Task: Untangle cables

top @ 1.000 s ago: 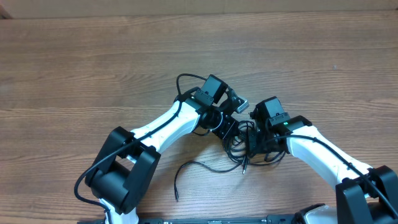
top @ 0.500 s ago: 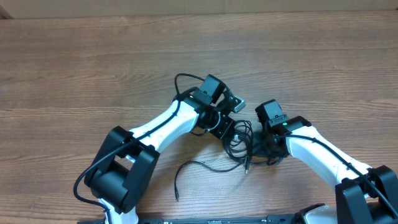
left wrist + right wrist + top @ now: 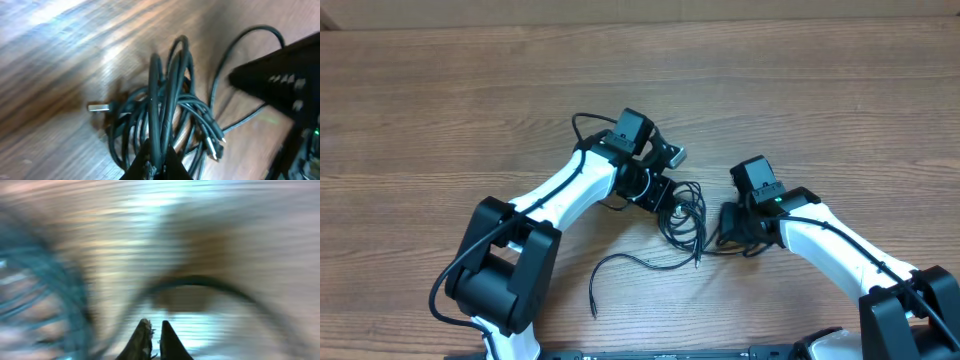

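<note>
Leftward since a second ago, the left fingers (image 3: 142,168) have dragged the cables (image 3: 685,212) across the bench (image 3: 440,100) — clenched on one loop, the bundle behind them — while the right fingers (image 3: 141,340), pinched shut on nothing discernible, trail beside it — harder pulling could tighten the knot.

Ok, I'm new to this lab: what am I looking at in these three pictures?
Two robot arms work at a wooden table. One picture looks down from above; the other two come from a camera on each wrist, the dark tips at the bottom being that arm's own fingers. A tangle of thin black cables lies between the arms, one loose cable trailing out. The left gripper is shut on some strands. The right gripper is shut; its blurred picture shows no clear hold.
</note>
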